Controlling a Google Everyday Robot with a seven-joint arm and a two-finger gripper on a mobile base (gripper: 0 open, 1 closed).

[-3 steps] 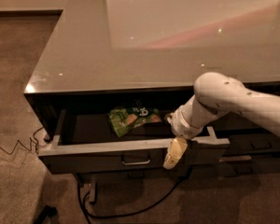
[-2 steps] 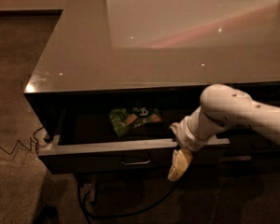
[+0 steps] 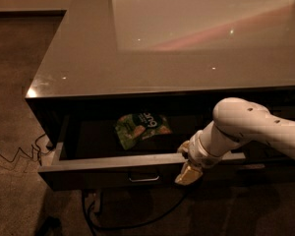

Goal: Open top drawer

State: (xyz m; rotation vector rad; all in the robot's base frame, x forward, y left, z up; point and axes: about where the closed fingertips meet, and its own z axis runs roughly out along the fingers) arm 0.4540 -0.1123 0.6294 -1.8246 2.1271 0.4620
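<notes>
Hand (image 3: 189, 172) at open top drawer (image 3: 113, 165) front, right of pull (image 3: 143, 179); grip state unclear.

Pale gripper (image 3: 189, 173): low against wide dark grey-brown top drawer (image 3: 88, 175) front, masking its rim.
White robot arm (image 3: 255, 127): cropped at right edge.
Green snack bag (image 3: 140, 128): print illegible.

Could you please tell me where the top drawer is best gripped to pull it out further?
By the small metal pull at the centre of the top drawer front, approached from the front: it is a hold on that flat panel. The gripper hangs to its right, by the front's edge.
</notes>
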